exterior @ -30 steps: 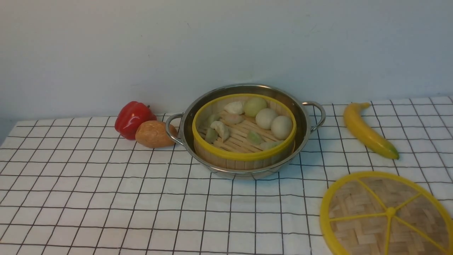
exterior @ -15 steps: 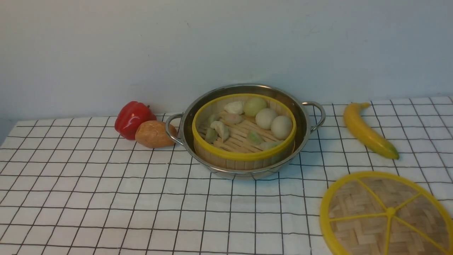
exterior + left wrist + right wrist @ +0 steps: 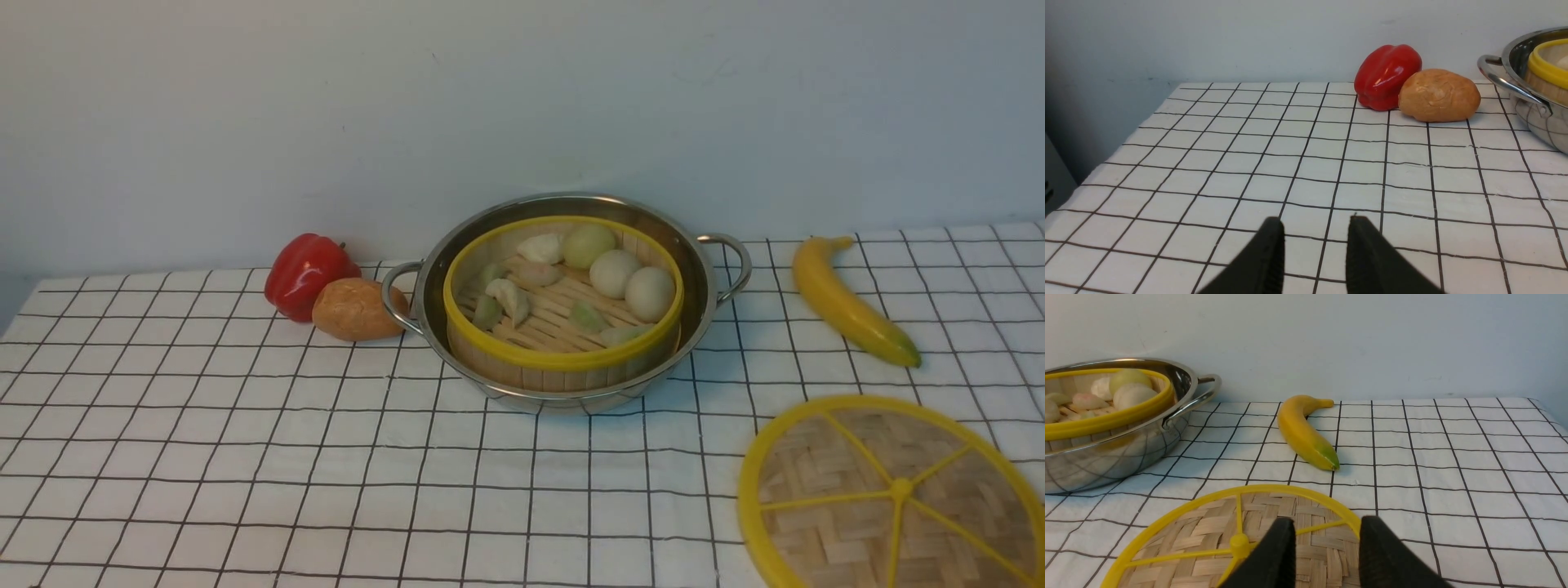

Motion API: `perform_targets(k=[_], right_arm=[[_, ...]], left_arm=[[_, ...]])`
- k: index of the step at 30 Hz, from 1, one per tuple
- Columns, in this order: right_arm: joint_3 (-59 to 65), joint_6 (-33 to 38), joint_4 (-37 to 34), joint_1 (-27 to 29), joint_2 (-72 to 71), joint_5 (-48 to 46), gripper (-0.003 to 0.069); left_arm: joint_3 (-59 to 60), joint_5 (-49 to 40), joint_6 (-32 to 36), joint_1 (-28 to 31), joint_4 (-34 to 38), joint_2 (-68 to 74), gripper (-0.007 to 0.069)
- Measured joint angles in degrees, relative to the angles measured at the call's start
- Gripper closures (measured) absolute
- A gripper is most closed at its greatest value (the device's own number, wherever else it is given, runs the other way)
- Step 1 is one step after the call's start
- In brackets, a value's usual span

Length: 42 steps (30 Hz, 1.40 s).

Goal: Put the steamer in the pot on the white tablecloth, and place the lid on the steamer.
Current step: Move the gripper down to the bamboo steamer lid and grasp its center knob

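While the steamer (image 3: 1098, 420) sits in the pot (image 3: 1106, 465) farther ahead, the lid (image 3: 1208, 526) lies just below the right gripper (image 3: 1327, 522), jaws parted and empty.

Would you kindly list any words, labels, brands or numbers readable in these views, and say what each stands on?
None: no readable text shows on the pot, the steamer, the lid, the banana, the red pepper or the brown lump. The white tablecloth carries only a plain black grid.
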<state>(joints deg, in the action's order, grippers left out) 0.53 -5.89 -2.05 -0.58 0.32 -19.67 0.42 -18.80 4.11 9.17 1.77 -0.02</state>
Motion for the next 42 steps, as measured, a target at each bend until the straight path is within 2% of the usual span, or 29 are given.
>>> perform_targets(k=[9,12,18,21,25,26,29,42], right_arm=[[0.0,0.0,0.0,0.0,0.0,0.1,0.0415],[-0.1,-1.4,-1.5,0.0,0.0,2.7,0.0415],[-7.7,-1.7,-2.8,0.0,1.6,2.8,0.0415],[-13.8,-1.4,-3.1,0.0,7.2,0.2,0.0415],[-21.6,0.1,-5.0,0.0,17.4,-8.1,0.0415],[-25.6,2.8,-5.8,0.0,22.1,-14.1,0.0415],[-31.5,6.3,-6.9,0.0,30.3,-22.8,0.0415],[-38.5,8.2,-9.3,0.0,53.7,-28.1,0.0415]], left_arm=[[0.0,0.0,0.0,0.0,0.0,0.0,0.0401],[0.0,0.0,0.0,0.0,0.0,0.0,0.0391],[0.0,0.0,0.0,0.0,0.0,0.0,0.0382],[0.0,0.0,0.0,0.0,0.0,0.0,0.0382],[0.0,0.0,0.0,0.0,0.0,0.0,0.0382],[0.0,0.0,0.0,0.0,0.0,0.0,0.0382],[0.0,-0.2,0.0,0.0,0.0,0.0,0.0382],[0.0,-0.2,0.0,0.0,0.0,0.0,0.0382]])
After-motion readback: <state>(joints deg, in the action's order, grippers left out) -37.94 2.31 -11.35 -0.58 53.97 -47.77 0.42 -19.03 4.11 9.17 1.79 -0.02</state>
